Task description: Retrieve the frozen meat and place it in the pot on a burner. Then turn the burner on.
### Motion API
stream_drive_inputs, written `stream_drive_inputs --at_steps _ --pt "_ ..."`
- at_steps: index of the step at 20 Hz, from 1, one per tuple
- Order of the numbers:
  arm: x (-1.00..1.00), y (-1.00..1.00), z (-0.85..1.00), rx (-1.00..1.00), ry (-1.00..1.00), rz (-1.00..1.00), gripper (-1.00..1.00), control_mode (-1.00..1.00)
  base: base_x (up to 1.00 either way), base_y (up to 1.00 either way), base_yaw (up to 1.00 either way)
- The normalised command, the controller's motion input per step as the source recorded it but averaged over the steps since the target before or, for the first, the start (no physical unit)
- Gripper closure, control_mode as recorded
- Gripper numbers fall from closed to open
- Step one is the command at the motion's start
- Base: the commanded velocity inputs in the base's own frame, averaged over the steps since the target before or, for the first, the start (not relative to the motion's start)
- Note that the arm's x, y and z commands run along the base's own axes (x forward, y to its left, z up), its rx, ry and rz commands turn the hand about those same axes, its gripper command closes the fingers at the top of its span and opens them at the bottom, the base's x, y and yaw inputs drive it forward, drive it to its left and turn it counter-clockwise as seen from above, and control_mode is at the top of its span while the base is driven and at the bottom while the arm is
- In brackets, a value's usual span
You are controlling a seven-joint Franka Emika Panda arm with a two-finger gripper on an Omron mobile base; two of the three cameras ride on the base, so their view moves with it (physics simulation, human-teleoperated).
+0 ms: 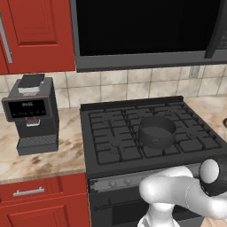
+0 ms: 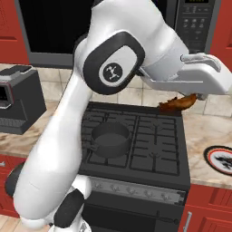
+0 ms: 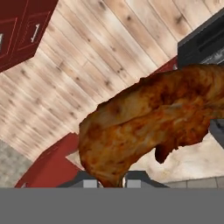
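While jaws pinch the frozen meat [image 3: 148, 127] above the stove's back right corner, the pot [image 2: 110, 139] sits on a front burner.

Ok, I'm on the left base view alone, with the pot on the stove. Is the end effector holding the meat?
Observer: Yes. In the hand view the end effector is shut on the frozen meat, a brown-orange piece pinched at its lower end.
Operator: Where is it relative to the pot?
Observer: In the right base view it hangs in the air over the stove's back right corner, well right of the pot and higher.
Operator: Anything on that side to watch for?
Observer: A round, dark-rimmed plate lies on the counter right of the stove, below the hand's level.
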Motion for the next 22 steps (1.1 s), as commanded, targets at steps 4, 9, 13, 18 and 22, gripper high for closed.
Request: stream_drive_inputs --at_steps 4,9,13,18,22 --pt "0.11 1.00 -0.96 -0.38 0.09 0.01 1.00 -1.00 0.00 0.00 0.00" --pt "0.07 0.83 -0.57 -0.13 0.02 -0.06 1.00 -1.00 0.00 0.00 0.00" --pt "0.22 0.02 -0.25 0.28 0.00 -0.23 1.00 -1.00 0.00 0.00 0.00" --pt "0.49 0.11 -0.14 0.26 -0.03 -0.23 1.00 -1.00 0.00 0.00 0.00" --pt "0.55 0.00 -0.24 0.30 0.03 -0.02 1.00 -1.00 0.00 0.00 0.00"
